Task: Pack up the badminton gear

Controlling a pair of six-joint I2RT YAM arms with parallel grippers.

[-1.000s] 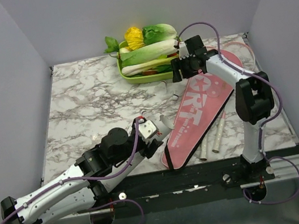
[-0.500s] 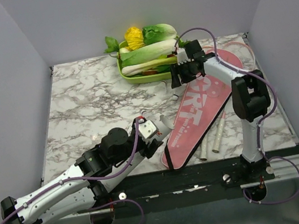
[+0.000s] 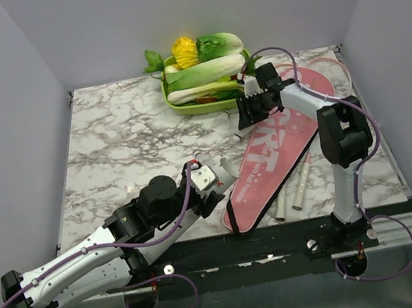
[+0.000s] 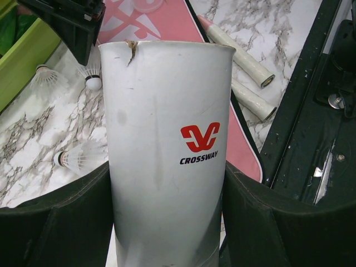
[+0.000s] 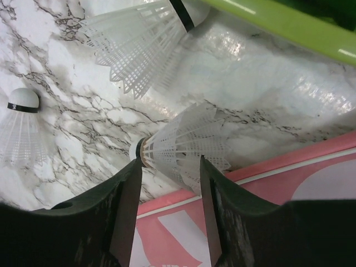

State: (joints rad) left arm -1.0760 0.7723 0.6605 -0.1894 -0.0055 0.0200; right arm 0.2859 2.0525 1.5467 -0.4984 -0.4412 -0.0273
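Nearest to me, my left arm lies low along the front of the table (image 3: 125,144). The left claw (image 3: 214,180) is clamped on the tube (image 4: 161,100): in its wrist view both fingers (image 4: 72,217) press against the white sides, and the tube's open rim, which has a small tear, points away from the wrist.

Just right of that claw, the narrow end of the pink bag (image 3: 270,159) sits by the near edge. The bag runs diagonally toward the far right corner. Two racket handles (image 3: 297,190) lie on the marble beside its right edge.

Further out, my right arm reaches over the bag, and the right claw (image 3: 246,111) is down at the bag's left edge. In its wrist view the fingers (image 5: 130,189) straddle the feather skirt of a shuttlecock (image 5: 183,144) that lies on the marble next to the bag's edge. I cannot tell whether they pinch it or merely flank it. A second shuttlecock (image 5: 133,44) lies beyond it, and a third shuttlecock (image 5: 19,119) lies off to the left.

Farthest back is the green tray (image 3: 206,106) of vegetables.
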